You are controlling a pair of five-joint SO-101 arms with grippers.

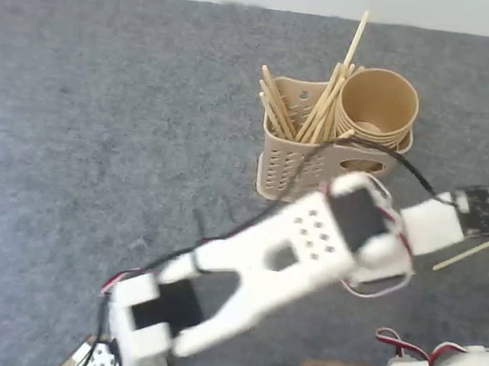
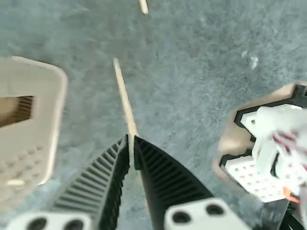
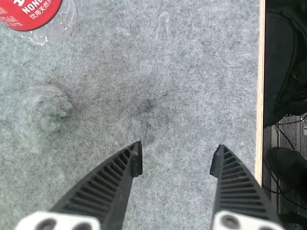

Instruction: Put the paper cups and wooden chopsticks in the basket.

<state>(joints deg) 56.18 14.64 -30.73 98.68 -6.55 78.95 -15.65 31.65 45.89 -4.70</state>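
You are gripping one chopstick [image 2: 122,93] by its end, the left gripper [image 2: 130,139] clenched on it, at the right middle of the high view. The basket [image 1: 289,175], already holding cups [image 1: 379,106], is standing upper centre. Lifting the chopstick above the rim before tilting it in looks wise. The right gripper [image 3: 177,160] is hanging spread and empty.

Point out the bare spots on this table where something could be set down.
The widest bare patch is the grey mat left of the basket, running to the far edge. The strip behind the basket is free too. It is crowded right of the basket, where the left arm's fingers pinch a chopstick.
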